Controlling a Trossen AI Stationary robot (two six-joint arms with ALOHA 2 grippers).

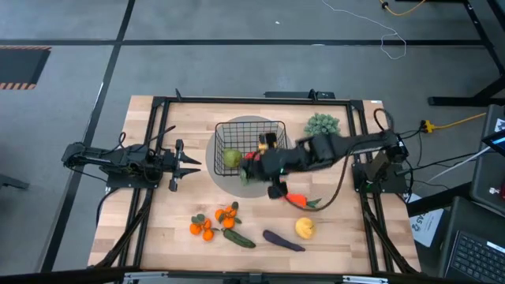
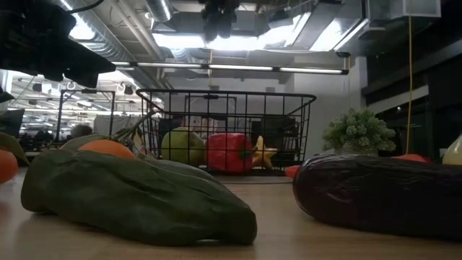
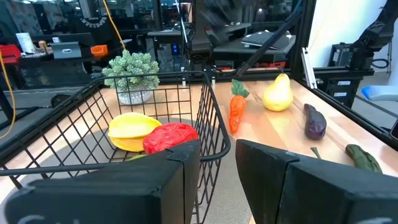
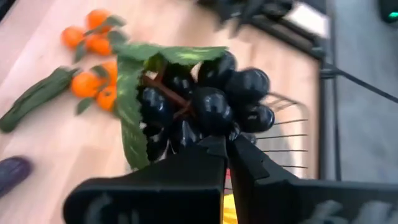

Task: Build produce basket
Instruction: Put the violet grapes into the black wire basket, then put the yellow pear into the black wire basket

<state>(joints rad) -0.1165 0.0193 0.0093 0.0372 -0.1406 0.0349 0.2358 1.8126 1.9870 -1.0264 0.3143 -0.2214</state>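
Observation:
The black wire basket (image 1: 249, 147) stands mid-table on a grey disc and holds a green apple (image 1: 230, 158), a red pepper (image 3: 169, 136) and a yellow fruit (image 3: 129, 129). My right gripper (image 4: 227, 148) hangs high over the basket's near right side, shut on dark grapes (image 4: 214, 93) with green leaves. Lying on the table near the front are a carrot (image 1: 297, 201), a pear (image 1: 304, 228), an eggplant (image 1: 282, 241), a cucumber (image 1: 239, 238) and tangerines (image 1: 215, 222). My left gripper (image 1: 175, 164) waits open at the table's left, pointing level at the basket. My right gripper pinches the grape bunch between its two fingertips (image 4: 211, 152), at the side of the bunch nearest the gripper (image 4: 219, 132). The berries hide the exact spot. The fingers slant downward. The bunch sticks out past the fingertips, leaves spread, lifted clear of the table and the basket.
A pale-green bushy plant (image 1: 322, 124) stands to the right of the basket's far right corner. A black frame (image 1: 158, 102) edges the wooden table. Bare wood lies between the basket and the produce near the front edge.

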